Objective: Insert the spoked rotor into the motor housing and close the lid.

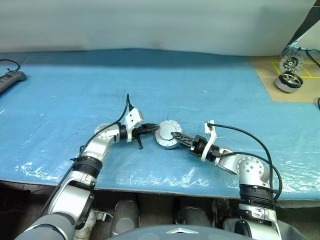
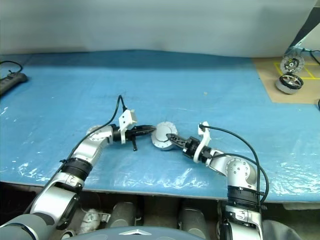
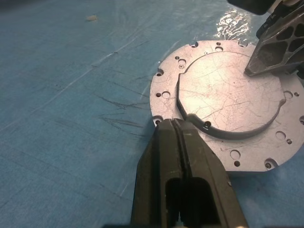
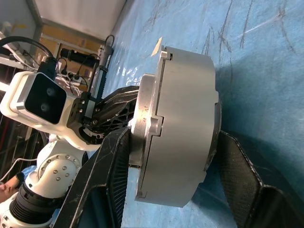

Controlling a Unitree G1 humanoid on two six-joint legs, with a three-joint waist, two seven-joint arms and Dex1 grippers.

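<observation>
A: Looking nearest first: the right end effector (image 1: 178, 135) reaches in from the right, its two black fingers spread to either side of the motor housing (image 4: 183, 128), one by the lid end and one by the far end. They are gripping it.

B: And the left end effector (image 1: 151, 128)?

A: Fingers pressed together, nothing between them. Its tip sits at the rim of the lid (image 3: 225, 102), as the left wrist view has it.

B: Where is the lid?

A: Down flat on the housing, plain grey face outward, with a raised, partly round plate in the middle and small holes around the edge. The housing is held just above the blue plastic sheet (image 1: 65, 90) covering the worktop, between the two end effectors.

B: The spoked rotor?

A: Can't be told from here with the lid down.

B: Farther back?

A: A black power strip (image 1: 11, 80) at the far left edge of the sheet. At the far right, on a brown board (image 1: 270, 75) with yellow tape marks, another motor assembly (image 1: 289, 80) with its lid (image 1: 291, 62) standing open.
</observation>
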